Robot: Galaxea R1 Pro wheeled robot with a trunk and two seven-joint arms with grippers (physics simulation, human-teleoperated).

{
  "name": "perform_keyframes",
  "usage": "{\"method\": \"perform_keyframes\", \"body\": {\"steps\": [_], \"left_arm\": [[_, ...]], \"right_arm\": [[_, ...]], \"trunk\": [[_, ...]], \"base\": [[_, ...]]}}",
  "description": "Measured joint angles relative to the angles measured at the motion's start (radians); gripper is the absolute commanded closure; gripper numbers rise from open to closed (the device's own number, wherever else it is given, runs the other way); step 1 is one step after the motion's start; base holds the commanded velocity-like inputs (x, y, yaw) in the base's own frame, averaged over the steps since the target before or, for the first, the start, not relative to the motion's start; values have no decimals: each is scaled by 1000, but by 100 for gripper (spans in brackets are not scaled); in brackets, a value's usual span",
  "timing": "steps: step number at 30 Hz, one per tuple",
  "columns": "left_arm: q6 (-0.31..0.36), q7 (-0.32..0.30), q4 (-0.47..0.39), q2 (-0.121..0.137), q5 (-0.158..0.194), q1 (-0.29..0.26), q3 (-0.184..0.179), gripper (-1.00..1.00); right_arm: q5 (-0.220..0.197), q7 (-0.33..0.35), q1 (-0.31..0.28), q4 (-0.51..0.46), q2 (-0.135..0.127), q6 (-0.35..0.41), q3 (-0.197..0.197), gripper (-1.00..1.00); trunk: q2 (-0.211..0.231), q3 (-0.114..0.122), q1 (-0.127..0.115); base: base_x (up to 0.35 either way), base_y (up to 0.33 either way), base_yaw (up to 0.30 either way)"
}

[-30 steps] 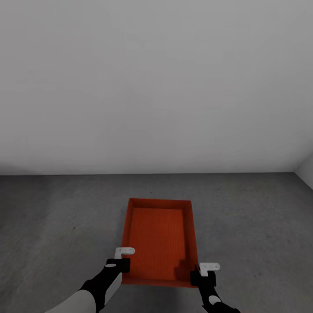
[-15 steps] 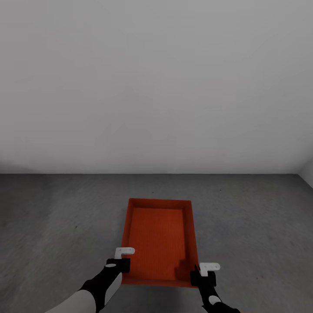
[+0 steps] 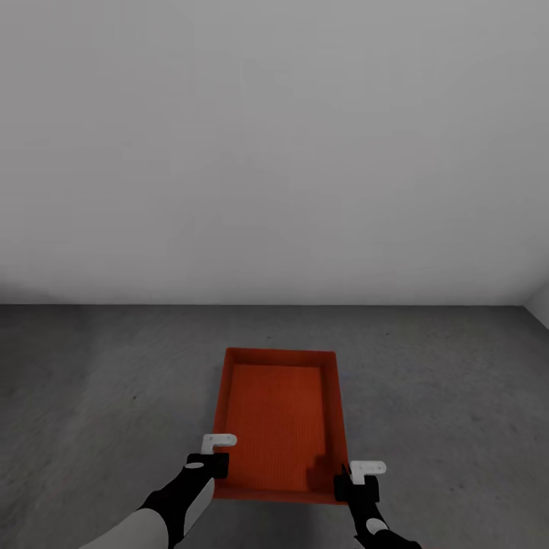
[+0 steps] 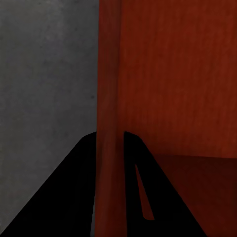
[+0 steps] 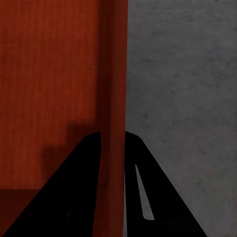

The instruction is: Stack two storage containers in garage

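Gripping one orange-red, open-topped, ribbed plastic storage container (image 3: pixel 279 423) by both side walls over rough dark grey concrete floor (image 3: pixel 91 396).
Nearest, the left gripper (image 3: pixel 212 462) is clamped on the container's left wall (image 4: pixel 108 98), one black finger (image 4: pixel 79 197) each side; the right gripper (image 3: pixel 352 484) is clamped likewise on the right wall (image 5: pixel 114 98). The container is seen centred ahead, long axis running away; beyond it, bare floor, then a plain white wall (image 3: pixel 274 152).

Garage-type interior, bare and unfurnished. Floor (image 3: pixel 99 381): rough dark grey concrete, mottled, running back to plain white wall (image 3: pixel 274 152). Second white wall (image 3: pixel 540 301) meets it at far right corner. Same grey concrete visible in both wrist views.
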Motion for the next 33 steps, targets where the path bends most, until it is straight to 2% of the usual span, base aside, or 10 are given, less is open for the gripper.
{"method": "perform_keyframes", "body": {"steps": [8,33], "left_arm": [[0,0,0,1,3,0,0,100],[0,0,0,1,3,0,-2,100]], "right_arm": [[-5,0,0,-4,0,5,6,100],[-6,1,0,-2,0,2,6,100]], "trunk": [[0,0,0],[0,0,0]], "base": [[0,-150,0],[0,-5,14]]}}
